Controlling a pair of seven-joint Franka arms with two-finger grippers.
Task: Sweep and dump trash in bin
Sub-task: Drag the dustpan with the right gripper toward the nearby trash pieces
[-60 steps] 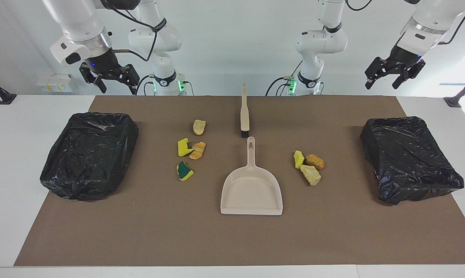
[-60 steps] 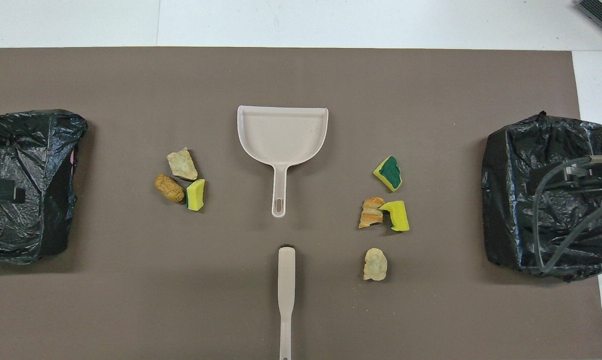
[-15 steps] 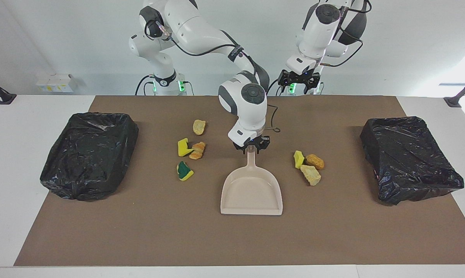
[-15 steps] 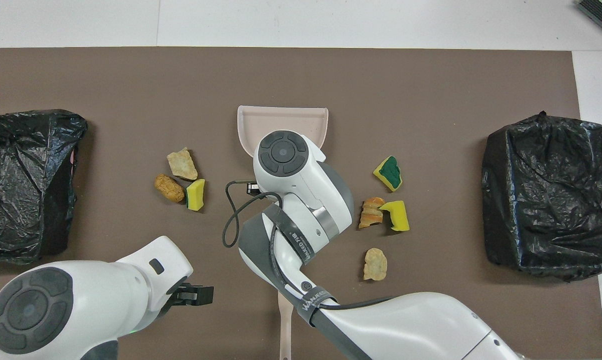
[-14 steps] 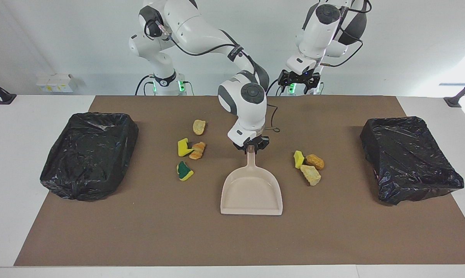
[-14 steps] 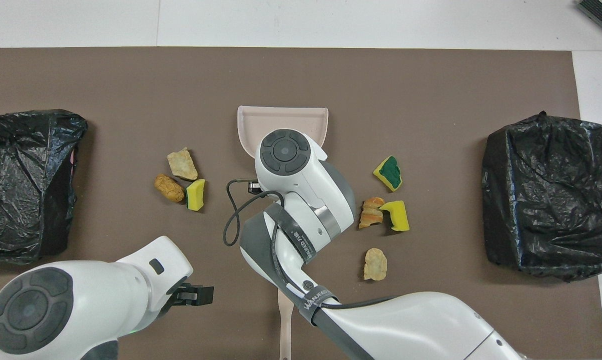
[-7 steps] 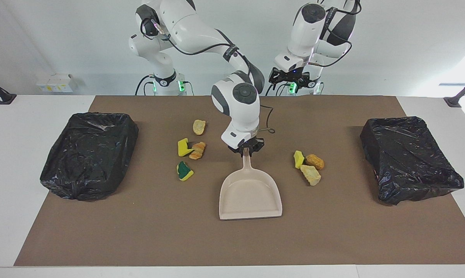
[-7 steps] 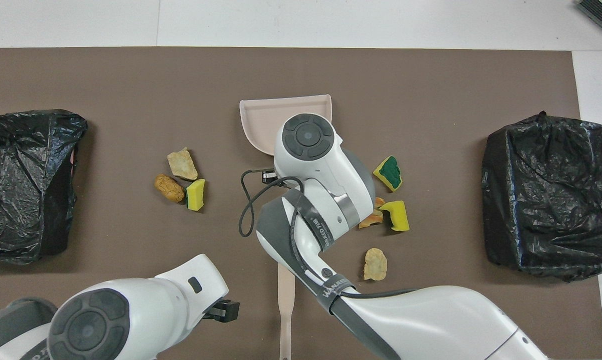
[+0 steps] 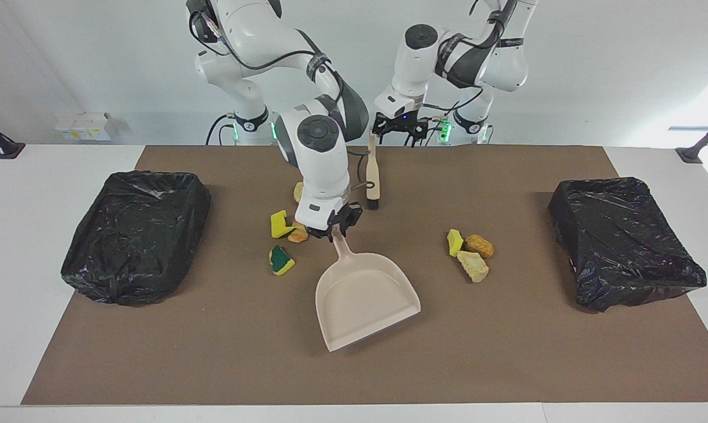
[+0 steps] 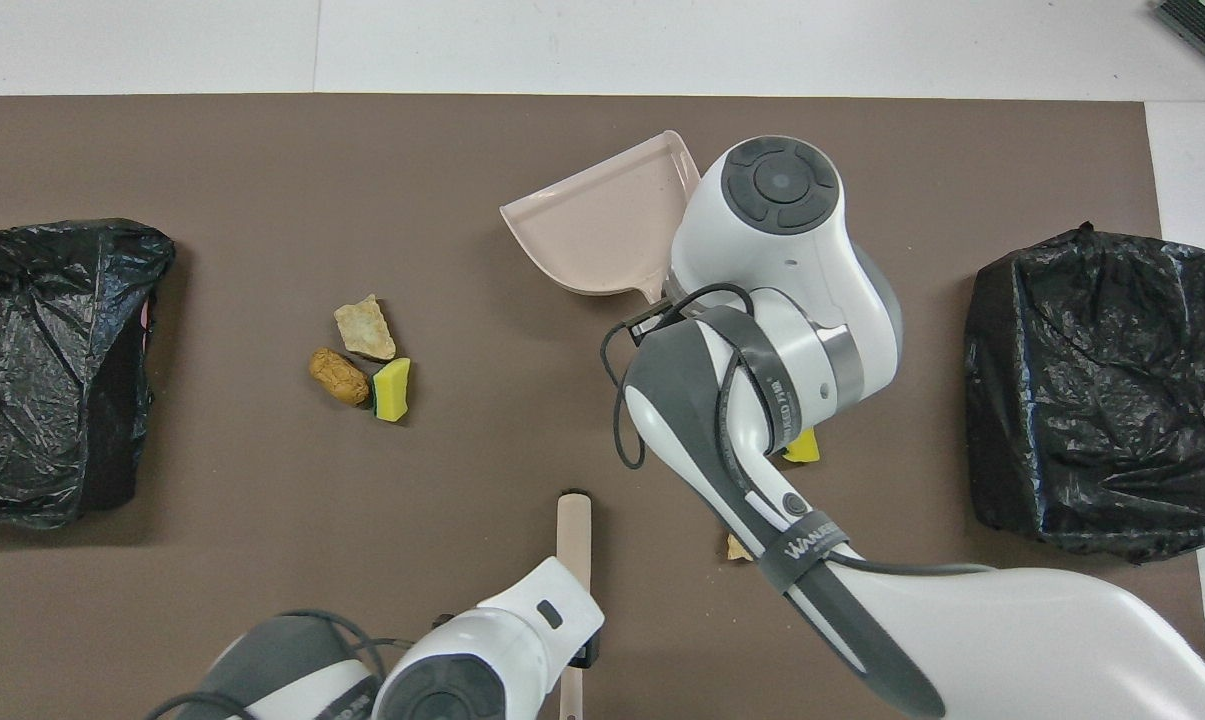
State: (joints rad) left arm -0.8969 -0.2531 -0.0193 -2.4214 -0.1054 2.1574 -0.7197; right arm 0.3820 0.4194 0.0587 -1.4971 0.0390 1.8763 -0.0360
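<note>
Right gripper [image 9: 334, 230] jaws clamp dustpan [image 9: 365, 302]; left gripper [image 9: 396, 130] jaws wide

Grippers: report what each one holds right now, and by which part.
The right gripper is shut on the dustpan, gripping the end of its handle. The left gripper is open over the brush handle and holds nothing.

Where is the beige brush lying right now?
The brush lies mid-table at the robots' edge of the brown mat, under the left gripper.
</note>
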